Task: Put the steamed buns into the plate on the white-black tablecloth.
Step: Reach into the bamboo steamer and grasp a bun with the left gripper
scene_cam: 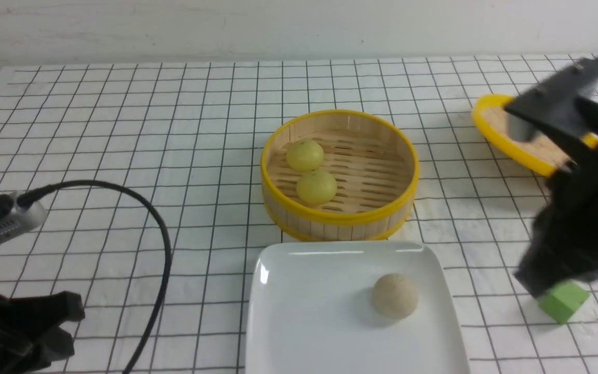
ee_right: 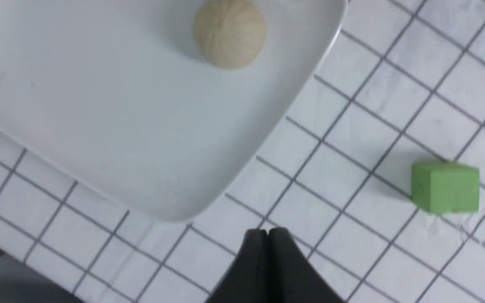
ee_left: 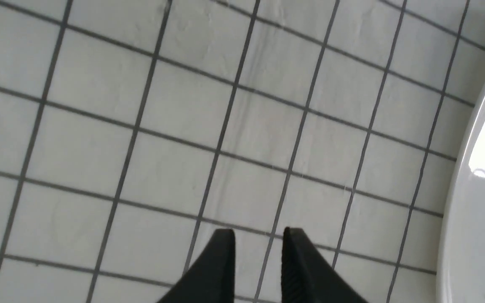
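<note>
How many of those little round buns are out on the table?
3. A far yellow-green bun and a near yellow-green bun sit inside the bamboo steamer; a beige bun lies on the white plate. None seems hidden.

A beige bun [scene_cam: 394,296] sits dome-up on the right half of the glossy white plate [scene_cam: 299,322], which lies flat on the wrinkled gridded cloth [scene_cam: 122,130]. Two yellow-green buns [scene_cam: 304,155] [scene_cam: 317,187] rest close together in the left of the steamer [scene_cam: 340,217], just behind the plate.

You see the right arm [scene_cam: 579,228] blurred at the frame's right, hiding part of the lid [scene_cam: 493,122] and green cube [scene_cam: 563,304], while the plate [scene_cam: 304,311] runs off the bottom edge.
</note>
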